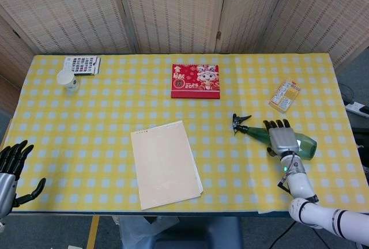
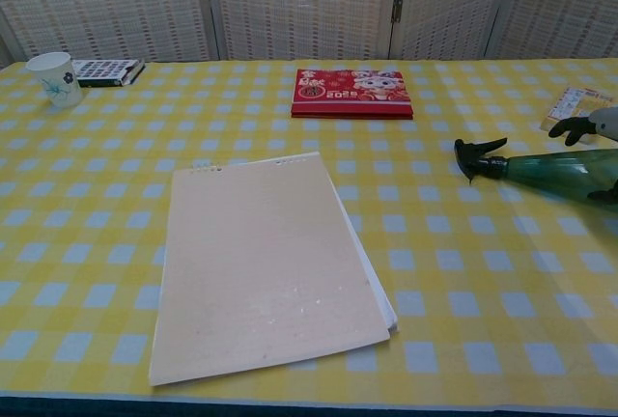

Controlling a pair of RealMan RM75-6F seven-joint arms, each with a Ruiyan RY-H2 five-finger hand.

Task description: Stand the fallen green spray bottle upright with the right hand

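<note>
Fingers (image 1: 279, 125) of my right hand (image 1: 282, 138) drape, unclosed, across the fallen translucent green plastic spray bottle (image 1: 279, 138), lying nozzle-leftward along the desk.

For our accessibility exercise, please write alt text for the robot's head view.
The right hand rests over a green spray bottle lying on its side on a yellow checked table, near a notepad and red calendar.

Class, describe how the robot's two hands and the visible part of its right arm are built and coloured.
Both the right hand and the left hand have black fingers and a silver-grey metal back plate. The right wrist is slim and white, with a small green light glowing on it. Lower down, the right arm is white with black bands at its joints.
</note>
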